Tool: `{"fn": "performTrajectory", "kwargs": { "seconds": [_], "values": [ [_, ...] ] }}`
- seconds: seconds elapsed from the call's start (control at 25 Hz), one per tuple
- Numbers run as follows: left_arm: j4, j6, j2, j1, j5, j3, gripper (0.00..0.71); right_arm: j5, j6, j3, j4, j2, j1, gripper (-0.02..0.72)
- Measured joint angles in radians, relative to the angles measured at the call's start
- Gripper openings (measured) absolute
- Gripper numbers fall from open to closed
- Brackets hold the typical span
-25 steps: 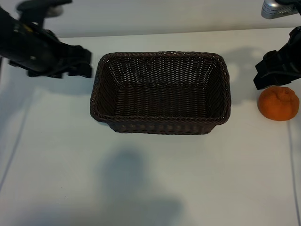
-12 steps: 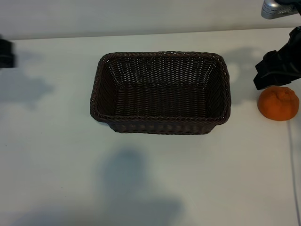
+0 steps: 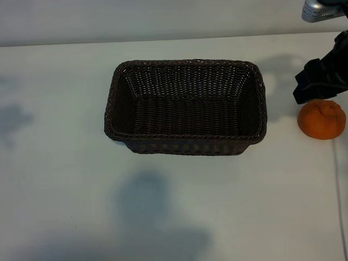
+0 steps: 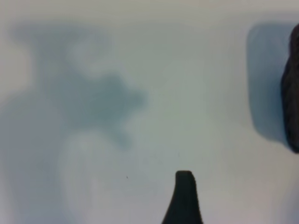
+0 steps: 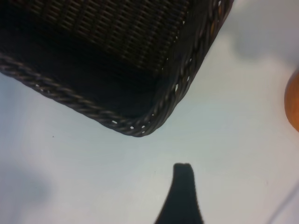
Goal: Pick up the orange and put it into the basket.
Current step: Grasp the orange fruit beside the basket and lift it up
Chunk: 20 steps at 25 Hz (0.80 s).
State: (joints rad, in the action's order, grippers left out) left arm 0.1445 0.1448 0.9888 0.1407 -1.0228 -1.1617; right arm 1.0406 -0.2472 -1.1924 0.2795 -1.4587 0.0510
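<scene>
The dark brown wicker basket [image 3: 110,103] stands empty in the middle of the white table. The orange [image 3: 322,119] lies on the table to its right, apart from it. My right gripper [image 3: 315,84] hovers just behind the orange, open and holding nothing. In the right wrist view one dark finger [image 5: 182,196] points at bare table between a corner of the basket [image 5: 135,128] and a sliver of the orange [image 5: 293,100]. My left arm is outside the exterior view. Its wrist view shows the left gripper [image 4: 140,214], open, with one finger [image 4: 184,198] over bare table.
A silver part of the rig [image 3: 321,10] sticks in at the back right corner. A thin shadow [image 3: 340,190] runs along the table's right side. A dark edge [image 4: 292,88], probably the basket, shows in the left wrist view.
The left arm has pulled away to the left, out of the exterior view; only its faint shadow stays. The right gripper, the orange and the basket have not moved.
</scene>
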Motion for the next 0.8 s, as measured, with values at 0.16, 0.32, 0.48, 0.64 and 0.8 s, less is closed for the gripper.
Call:
{"fn": "performTrajectory", "kwargs": {
  "seconds": [0.16, 0.32, 0.48, 0.64, 0.8],
  "values": [
    [-0.033, 0.002, -0.214, 0.000, 0.049, 0.127, 0.596, 0.000, 0.000, 0.000, 0.000, 0.000, 0.000, 0.573],
    [-0.043, 0.002, -0.401, 0.000, 0.096, 0.298, 0.596, 0.000, 0.000, 0.000, 0.000, 0.000, 0.000, 0.573],
    [-0.047, 0.002, -0.577, 0.000, 0.074, 0.414, 0.596, -0.016, -0.001, 0.000, -0.008, 0.000, 0.000, 0.573],
    [-0.048, -0.011, -0.697, -0.016, 0.051, 0.520, 0.596, -0.077, 0.000, 0.000, -0.015, 0.000, 0.000, 0.573],
    [-0.047, -0.029, -0.767, -0.082, 0.069, 0.593, 0.596, -0.116, 0.043, 0.000, -0.049, -0.011, 0.000, 0.559]
  ]
}}
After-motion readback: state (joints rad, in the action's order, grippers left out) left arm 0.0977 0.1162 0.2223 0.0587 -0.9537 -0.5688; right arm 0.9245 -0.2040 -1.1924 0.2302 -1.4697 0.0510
